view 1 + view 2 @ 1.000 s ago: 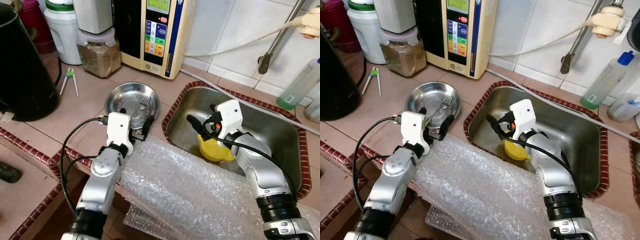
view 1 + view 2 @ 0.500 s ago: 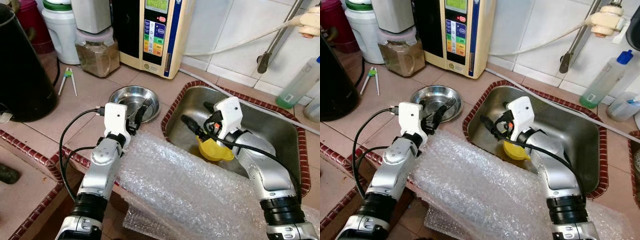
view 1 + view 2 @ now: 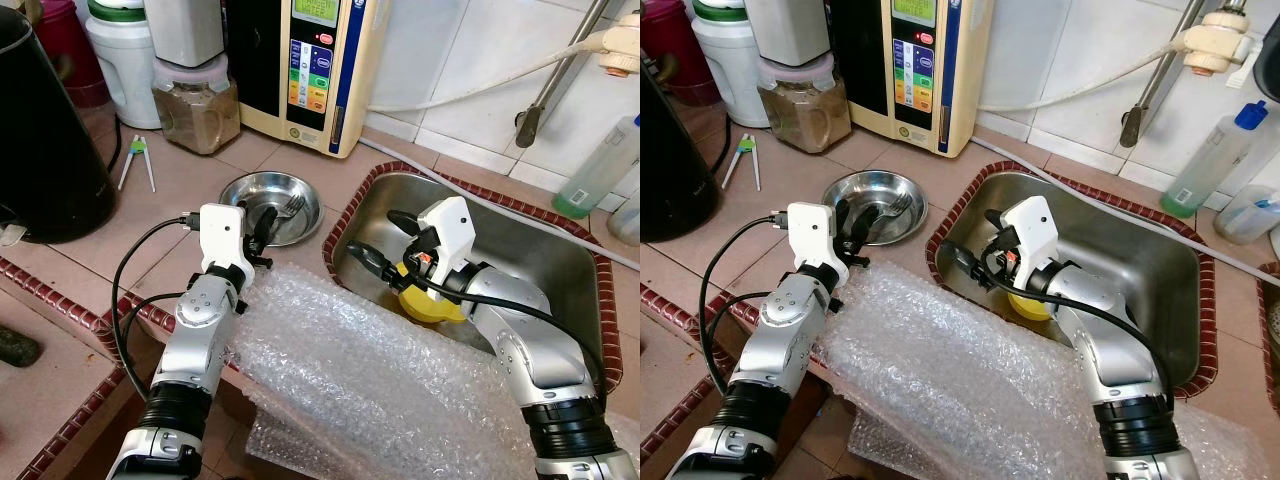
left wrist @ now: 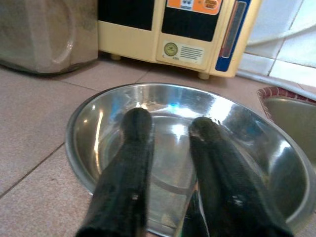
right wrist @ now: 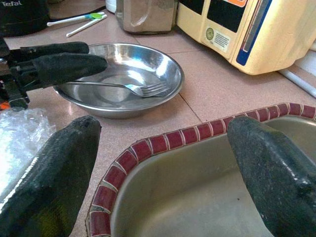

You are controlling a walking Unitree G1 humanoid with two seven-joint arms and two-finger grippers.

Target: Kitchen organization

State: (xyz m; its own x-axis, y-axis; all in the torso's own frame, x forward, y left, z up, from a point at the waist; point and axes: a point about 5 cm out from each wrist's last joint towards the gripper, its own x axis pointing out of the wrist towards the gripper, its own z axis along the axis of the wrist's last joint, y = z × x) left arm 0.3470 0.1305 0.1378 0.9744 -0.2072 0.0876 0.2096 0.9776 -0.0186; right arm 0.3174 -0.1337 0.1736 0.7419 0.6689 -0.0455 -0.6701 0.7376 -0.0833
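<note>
A steel bowl (image 3: 232, 190) sits on the tiled counter left of the sink (image 3: 540, 260). A fork (image 5: 143, 89) lies in it, tines against the far rim. My left gripper (image 3: 262, 222) reaches over the bowl's near rim, its fingers (image 4: 133, 148) apart, holding nothing. My right gripper (image 3: 378, 242) hovers wide open above the sink by its left wall, with nothing between the fingers (image 5: 54, 173). A yellow cup-like thing (image 3: 430, 305) lies on the sink floor under the right wrist. Bubble wrap (image 3: 380, 380) drapes over the counter's front edge under both arms.
A black kettle (image 3: 45, 130) stands at the left. Behind the bowl are a jar of brown powder (image 3: 195, 110), a cream water machine (image 3: 300, 70) and white-green tongs (image 3: 138, 160). A clear bottle (image 3: 600, 170) and a hose line the tiled wall.
My left gripper moved forward; the fork still rests in the bowl. My right gripper swung left toward the sink's left wall.
</note>
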